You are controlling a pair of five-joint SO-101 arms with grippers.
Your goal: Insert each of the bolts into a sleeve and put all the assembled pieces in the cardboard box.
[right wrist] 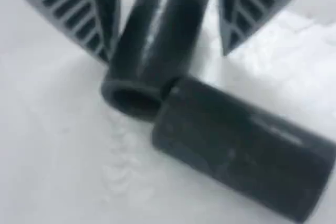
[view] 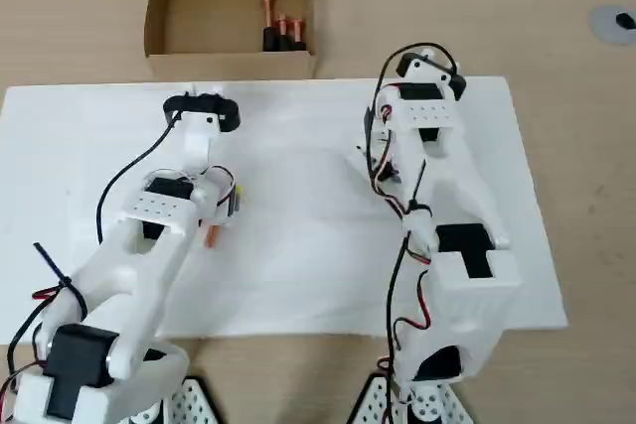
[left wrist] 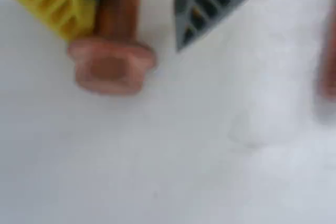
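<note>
Between the parted jaws of our left gripper (left wrist: 131,35) lies a copper flange-headed bolt (left wrist: 111,66), touching the yellow finger and clear of the grey one. We see a second copper bolt (left wrist: 328,61) lying near it. Our right gripper (right wrist: 165,51) straddles a black cylindrical sleeve (right wrist: 157,40) with its jaws apart, and another black sleeve (right wrist: 241,156) touches that one's end. All of these lie on the white sheet (view: 298,245). Farthest off, the open cardboard box (view: 164,22) holds three bolt-in-sleeve pieces (view: 282,29).
</note>
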